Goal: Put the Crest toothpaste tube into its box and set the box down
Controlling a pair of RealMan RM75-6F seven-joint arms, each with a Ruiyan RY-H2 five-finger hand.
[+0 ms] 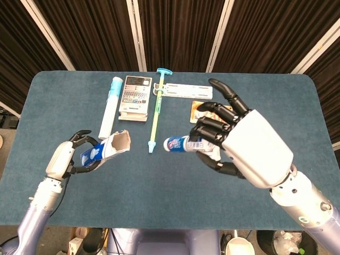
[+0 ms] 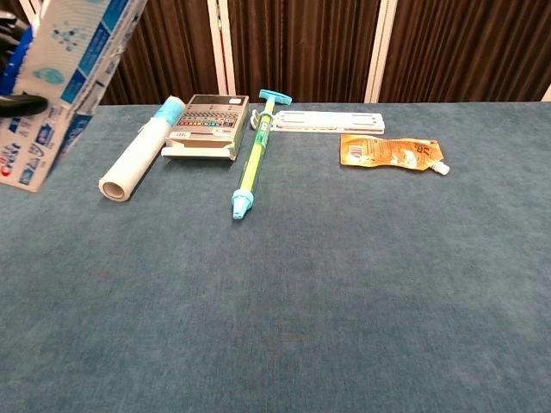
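The left hand (image 1: 71, 159) grips the blue-and-white cardboard Crest box (image 1: 109, 148) above the table's left edge, open mouth facing right. The right hand (image 1: 234, 141) holds the blue-and-white toothpaste tube (image 1: 178, 143), cap leading. The tube looks soft and light; a mid-body grip seems best. The teal felt-covered table (image 2: 344, 284) stands before dark curtains (image 1: 175, 32).

The bench (image 2: 344, 301) is teal; the box (image 2: 73, 82) white with blue print. The pouch (image 2: 392, 152) is orange; the syringe (image 2: 251, 163) yellow-green with blue ends.
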